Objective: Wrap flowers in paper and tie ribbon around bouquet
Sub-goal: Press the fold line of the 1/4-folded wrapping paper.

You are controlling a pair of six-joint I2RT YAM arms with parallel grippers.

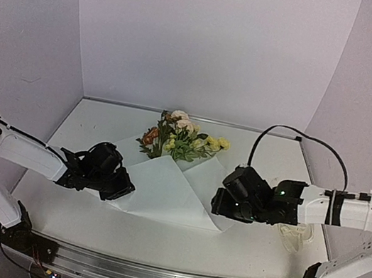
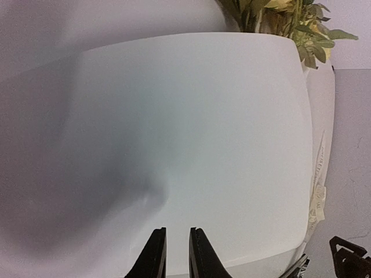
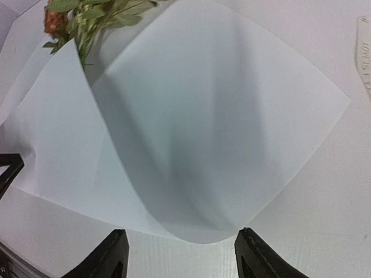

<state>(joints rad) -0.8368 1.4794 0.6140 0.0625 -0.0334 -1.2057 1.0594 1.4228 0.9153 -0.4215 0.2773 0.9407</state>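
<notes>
White paper (image 1: 163,189) is folded loosely over the flowers (image 1: 183,137) in the middle of the table (image 1: 102,124), blooms poking out the far end, and honestly it looks like it could spring open. Nothing's creased hard, so if the left gripper (image 1: 119,191) at the left edge slips, that flap probably flops open. Its fingers sit almost together with just a thin slit. The sheet runs right up to them, but I can't tell if it's actually pinched. The right gripper (image 1: 221,204) has its fingers spread wide either side of the fold's rounded near corner, touching nothing. A sloppy close there could crumple the corner or drag the stems out. Meanwhile the ribbon (image 1: 294,239) lies off to the right, apart from the bundle. No real containers here, only the paper pocket, holding just the flowers.
</notes>
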